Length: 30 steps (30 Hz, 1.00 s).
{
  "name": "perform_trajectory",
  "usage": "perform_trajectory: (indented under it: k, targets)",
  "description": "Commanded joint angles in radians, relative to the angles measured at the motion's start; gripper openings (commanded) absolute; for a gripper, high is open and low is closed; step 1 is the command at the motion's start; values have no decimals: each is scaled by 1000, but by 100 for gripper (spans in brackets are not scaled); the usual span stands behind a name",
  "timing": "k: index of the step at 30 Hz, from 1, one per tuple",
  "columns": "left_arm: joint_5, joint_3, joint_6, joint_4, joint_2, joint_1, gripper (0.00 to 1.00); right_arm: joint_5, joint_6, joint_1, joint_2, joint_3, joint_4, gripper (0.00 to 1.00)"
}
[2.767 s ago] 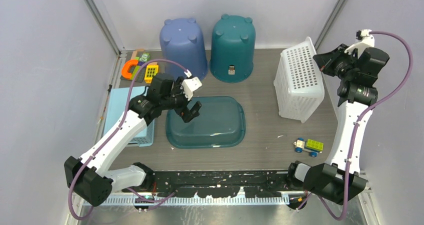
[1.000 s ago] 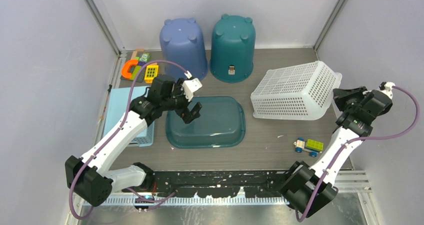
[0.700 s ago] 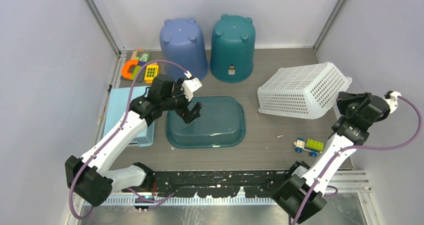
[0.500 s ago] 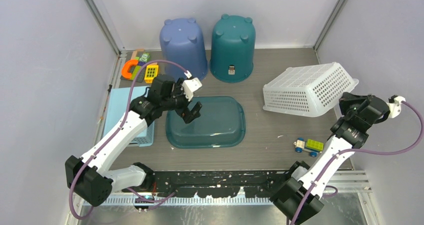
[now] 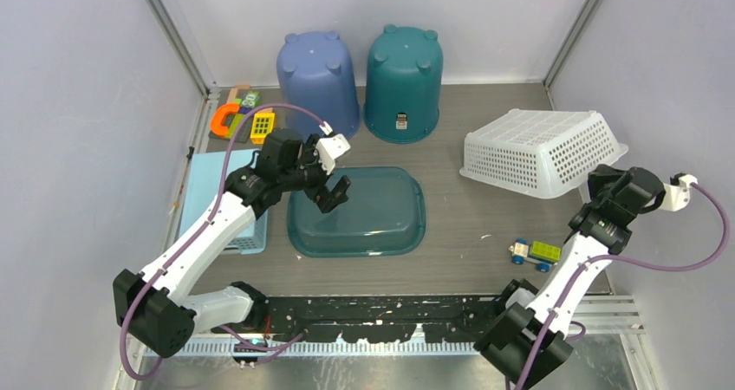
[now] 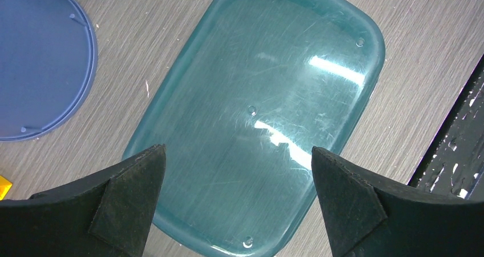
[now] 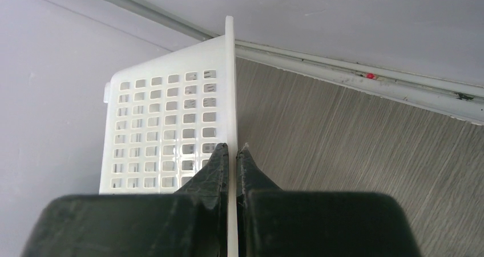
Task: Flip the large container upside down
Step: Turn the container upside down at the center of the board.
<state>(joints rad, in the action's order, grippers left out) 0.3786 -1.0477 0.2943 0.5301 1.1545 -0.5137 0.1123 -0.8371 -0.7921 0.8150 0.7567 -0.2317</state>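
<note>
**White basket almost base-up, pinched at the rim by the right arm**

**Top view.** You have the white basket point(image 5: 542, 147) at the far right of the table point(image 5: 468, 234), with its perforated base facing up and its opening facing down. The right gripper point(image 5: 604, 178) grips its near-right rim. The basket's right corner overlaps the right wall in this view, so room on that side is tight. You cannot tell from here whether its left edge touches the table. There is bare table to the basket's left and near it. The toy car point(image 5: 535, 252) sits nearer, well apart from the basket. The teal bucket point(image 5: 403, 78) stands to the far left of the basket with a gap between them. The left gripper point(image 5: 334, 191) hangs over the left end of the overturned teal tub point(image 5: 360, 212).

**Left wrist.** The left fingers point(image 6: 137, 200) are spread wide and hold nothing. The teal tub lies below them, bottom up. The blue bucket point(image 6: 40, 68) is at the far left, apart from the tub.

**Right wrist.** The right gripper's fingers point(image 7: 220, 160) are closed tight on the basket's thin rim point(image 7: 230, 85). The rim runs straight away towards the wall rail point(image 7: 342, 68).

**Since earlier.** Nearly three seconds ago the basket stood on end. Half a second ago it was still tipped, and it has since rolled further over and moved right and farther from you. The left arm has not moved.
</note>
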Motion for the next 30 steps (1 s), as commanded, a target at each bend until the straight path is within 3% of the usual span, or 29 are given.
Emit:
perform_trajectory:
  k: [1,7,14,18,24,30]
  targets:
    - [20,5,-7,-44,1,7,100,-192,6,86,49,9,134,1]
    - [20,9,-8,-49,-7,7,100,-342,21,192,138,47,157,1]
    - [16,13,-6,-50,-15,7,100,-411,54,274,201,66,180,1]
    - [10,14,-4,-48,-16,7,100,-352,97,290,206,70,169,2]
    - [8,15,1,-49,-12,7,100,-247,171,291,180,50,114,16]
    - [6,16,2,-51,-6,7,100,-194,197,291,147,53,33,19]
